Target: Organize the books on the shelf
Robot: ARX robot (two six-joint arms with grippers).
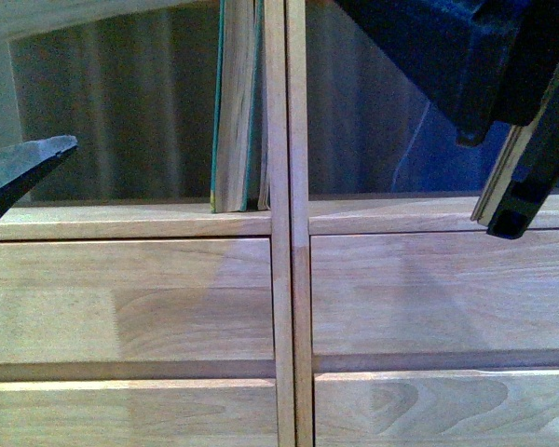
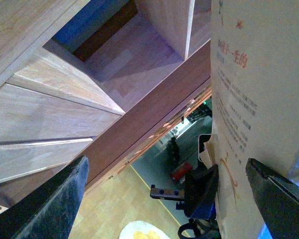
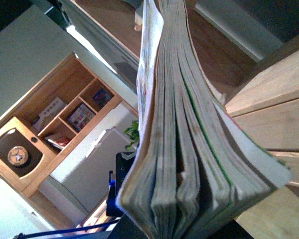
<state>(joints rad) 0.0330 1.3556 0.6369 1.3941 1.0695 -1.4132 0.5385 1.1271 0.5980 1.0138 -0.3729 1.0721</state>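
The light wood shelf (image 1: 149,298) fills the front view, with its two bays meeting at the middle uprights. A teal-covered book (image 1: 235,102) stands upright in the left bay against the upright. My right gripper (image 1: 514,200) is at the upper right, shut on the pale-covered paperback (image 1: 503,172), which it holds close to the camera, before the left bay. The right wrist view shows the paperback's splayed page edges (image 3: 189,164) close up. My left gripper (image 2: 164,199) is open, and one of its fingers (image 1: 19,172) shows at the left. A pale cover with red print (image 2: 259,99) is beside its other finger; I cannot tell which book it is.
The shelf's plank panels also show in the left wrist view (image 2: 40,114) and the right wrist view (image 3: 274,99). A wooden cubby cabinet (image 3: 55,129) stands across the room. The floor and a pale mat (image 2: 144,231) lie below.
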